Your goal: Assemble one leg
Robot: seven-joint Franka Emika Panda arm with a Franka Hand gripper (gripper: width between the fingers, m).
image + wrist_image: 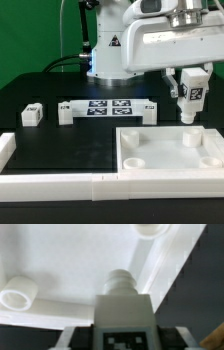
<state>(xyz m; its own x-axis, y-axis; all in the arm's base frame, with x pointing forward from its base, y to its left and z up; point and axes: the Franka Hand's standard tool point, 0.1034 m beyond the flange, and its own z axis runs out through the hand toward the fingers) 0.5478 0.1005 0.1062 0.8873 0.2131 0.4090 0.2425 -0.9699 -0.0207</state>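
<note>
Exterior view shows arm (170, 40) pointing down, fingers (172, 88) clamping the leg (191, 100) upright over the tray (165, 156)

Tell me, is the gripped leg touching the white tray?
No. In the exterior view the leg nears the tray's far rim but hangs above it; the wrist view looks along it.

Table (60, 140): black, matte.
Backdrop (30, 40): green, at 10 o'clock in the exterior view.
Marker board (107, 107): thin, white, flat on the table near the exterior view's centre; rows of black-and-white tags.
Tray-like part (165, 155): white, square, raised rim; at 4 o'clock from the marker board, apart from it.
Round sockets (133, 158): short white tubes upright in its corners; two close up in the wrist view (18, 292).
Rail (60, 186): long white bar at 7 o'clock, along the near edge.
</note>
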